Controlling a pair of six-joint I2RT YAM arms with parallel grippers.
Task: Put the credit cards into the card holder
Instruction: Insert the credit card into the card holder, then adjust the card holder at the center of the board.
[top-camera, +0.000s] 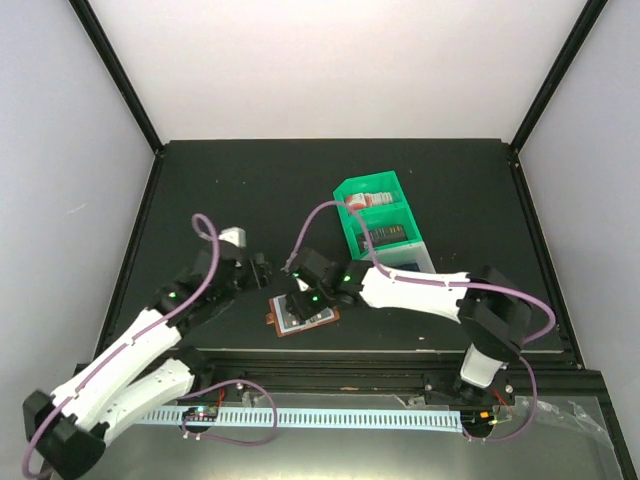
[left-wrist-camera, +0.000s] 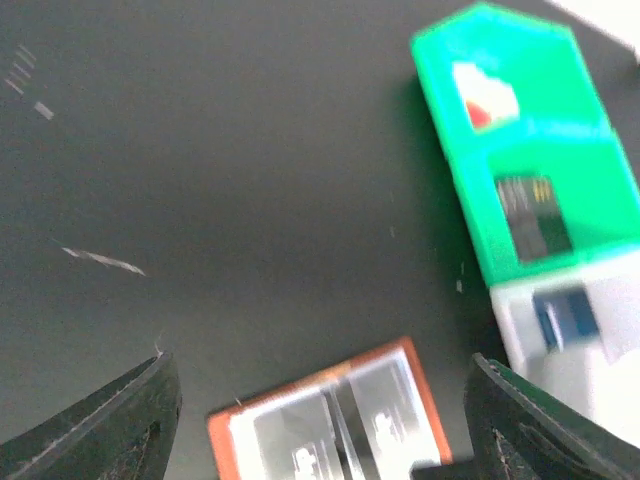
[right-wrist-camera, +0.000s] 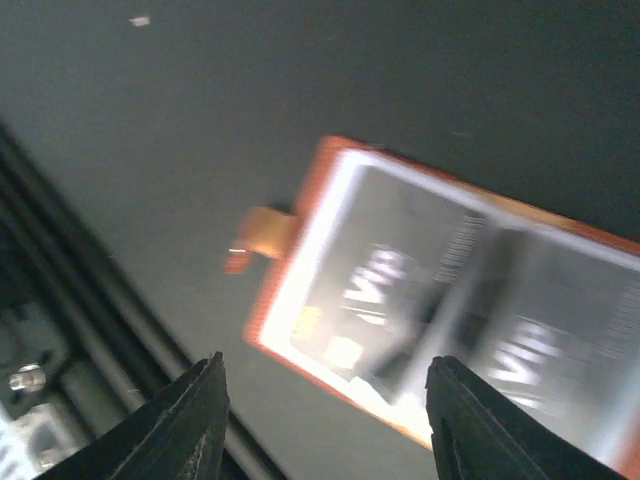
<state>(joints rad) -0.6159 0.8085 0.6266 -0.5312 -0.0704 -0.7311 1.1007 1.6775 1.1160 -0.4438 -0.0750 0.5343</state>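
The brown card holder (top-camera: 310, 320) lies open near the table's front edge, with dark cards in its clear sleeves. It also shows in the left wrist view (left-wrist-camera: 330, 415) and, with its snap tab (right-wrist-camera: 262, 235), in the right wrist view (right-wrist-camera: 450, 290). My right gripper (top-camera: 303, 292) hovers open and empty just above the holder (right-wrist-camera: 325, 420). My left gripper (top-camera: 262, 270) is open and empty, to the holder's left (left-wrist-camera: 320, 440). More credit cards stand in the tray: red-and-white (left-wrist-camera: 485, 100), dark (left-wrist-camera: 530, 215) and blue (left-wrist-camera: 560, 315).
The green-and-white divided tray (top-camera: 352, 225) stands behind and to the right of the holder, also in the left wrist view (left-wrist-camera: 520, 60). The table's metal front rail (top-camera: 380, 360) runs just in front of the holder. Pale walls frame the table's edges.
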